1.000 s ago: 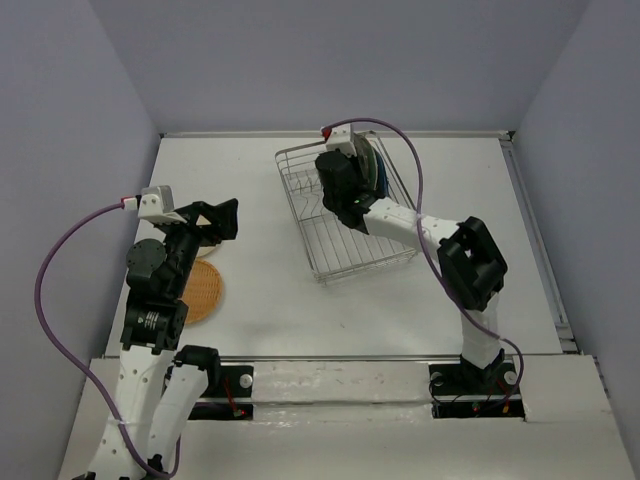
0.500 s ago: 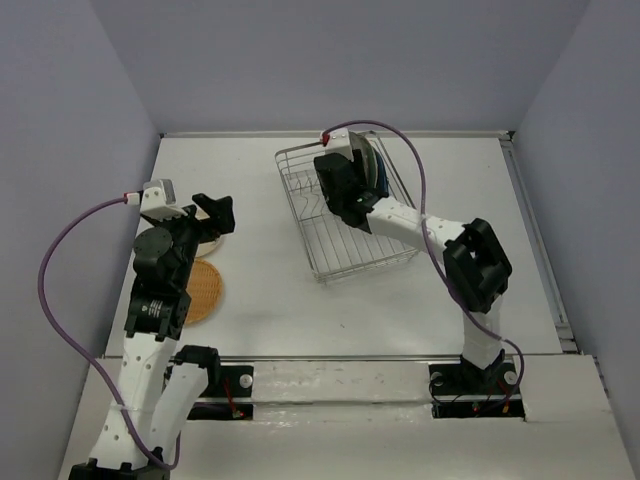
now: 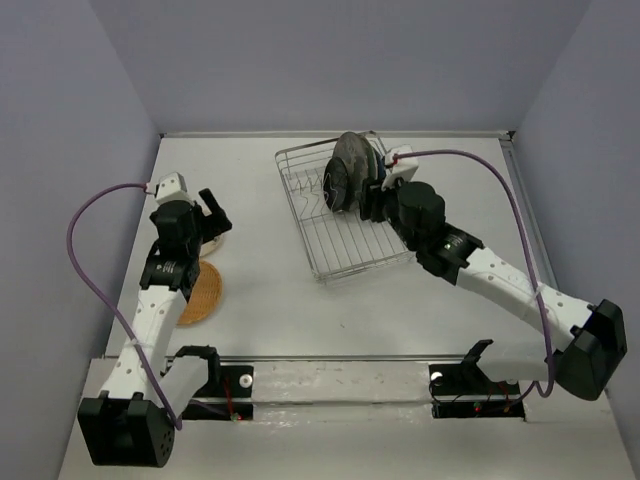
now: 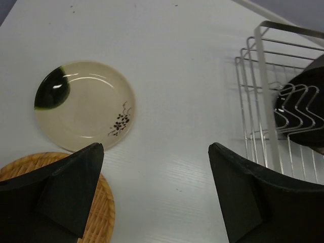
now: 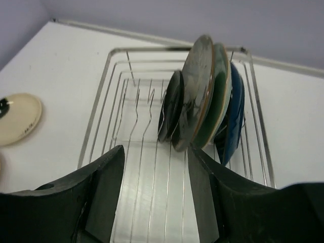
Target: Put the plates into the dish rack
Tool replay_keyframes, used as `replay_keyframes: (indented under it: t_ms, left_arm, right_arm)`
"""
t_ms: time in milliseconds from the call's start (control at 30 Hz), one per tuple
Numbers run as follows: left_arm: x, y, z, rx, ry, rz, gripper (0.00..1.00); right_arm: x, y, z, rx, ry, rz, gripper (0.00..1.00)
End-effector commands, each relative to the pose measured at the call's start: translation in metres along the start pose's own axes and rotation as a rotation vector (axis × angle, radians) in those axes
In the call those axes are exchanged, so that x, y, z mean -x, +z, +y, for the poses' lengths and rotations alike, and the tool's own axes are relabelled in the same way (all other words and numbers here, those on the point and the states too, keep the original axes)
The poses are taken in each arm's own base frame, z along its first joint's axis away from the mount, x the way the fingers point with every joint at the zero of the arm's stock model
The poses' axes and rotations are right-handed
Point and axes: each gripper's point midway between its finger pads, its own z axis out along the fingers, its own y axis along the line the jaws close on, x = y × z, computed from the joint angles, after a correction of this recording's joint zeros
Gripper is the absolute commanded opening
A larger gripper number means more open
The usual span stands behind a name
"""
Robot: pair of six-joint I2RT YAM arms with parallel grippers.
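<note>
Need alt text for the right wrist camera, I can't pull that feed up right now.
Four plates stand upright side by side in the rack: black, grey, teal and blue, left to right. The open, empty right gripper frames the foreground, and a cream plate lies on the table at the left edge.

I see my left hand hanging with fingers spread above the white desk. A small cream round plate with a dark green patch lies flat just beside an orange-tan woven round plate. To the right, a silver wire dish rack holds a dark plate.
</note>
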Motion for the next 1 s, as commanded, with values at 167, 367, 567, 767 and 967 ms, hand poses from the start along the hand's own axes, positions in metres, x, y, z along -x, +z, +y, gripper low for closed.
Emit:
replay_keyframes:
  t_ms: [167,367,567,767,967]
  left_arm:
    - [0.002,0.039,0.074,0.183,-0.163,0.064,0.88]
    - [-0.018,0.052,0.118,0.285,-0.234,0.134,0.84]
    - [-0.037,0.067,0.159,0.361,-0.338,0.189,0.79]
    - [-0.051,0.085,0.177,0.383,-0.366,0.250,0.77]
    - [-0.056,0.104,0.189,0.407,-0.357,0.277,0.70]
  right_arm:
    - [-0.043,-0.030,0.009,0.116,0.095,0.005,0.56]
    - [-0.048,-0.030,0.015,0.145,0.132,0.001,0.56]
    - [-0.060,-0.022,0.010,0.108,0.119,0.013,0.55]
    - [-0.065,-0.018,0.011,0.109,0.120,0.019,0.54]
    - [-0.072,-0.014,0.012,0.108,0.113,0.033,0.54]
